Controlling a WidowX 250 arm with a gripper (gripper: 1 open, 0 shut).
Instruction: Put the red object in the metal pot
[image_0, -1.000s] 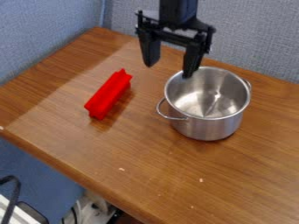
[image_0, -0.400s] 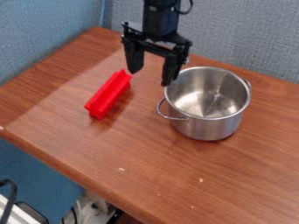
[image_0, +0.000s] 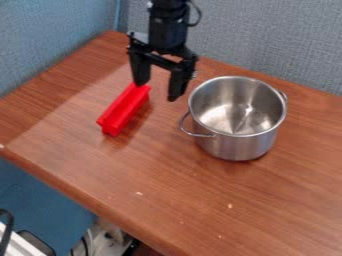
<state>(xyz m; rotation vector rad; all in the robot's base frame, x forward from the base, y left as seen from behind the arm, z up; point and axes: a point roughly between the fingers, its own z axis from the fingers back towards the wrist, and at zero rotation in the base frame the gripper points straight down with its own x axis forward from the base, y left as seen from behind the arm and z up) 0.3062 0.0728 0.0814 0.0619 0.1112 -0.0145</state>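
The gripper (image_0: 158, 79) has swung across from above the pot's rim toward the left of the picture, and now it hangs over the far end of the red block (image_0: 123, 107), a little lower than it was a second ago. Its two dark fingers (image_0: 138, 70) point straight down and stand spread wide apart, with nothing between them, so the hand is empty and ready. The block itself has not budged: it lies flat on the wooden table (image_0: 80, 90), angled with one end toward the near-left and the other up toward the gripper, just beside the metal pot (image_0: 238, 116) but not touching it. The pot sits upright on the right, shiny and bare inside, one small loop handle facing the block. So where does the job stand? Early days, by the look of it. The approach is nearly lined up, but the descent over the block, the squeeze, the lift, the carry across to the pot and the drop inside all remain ahead. Nothing has gone into the pot yet.
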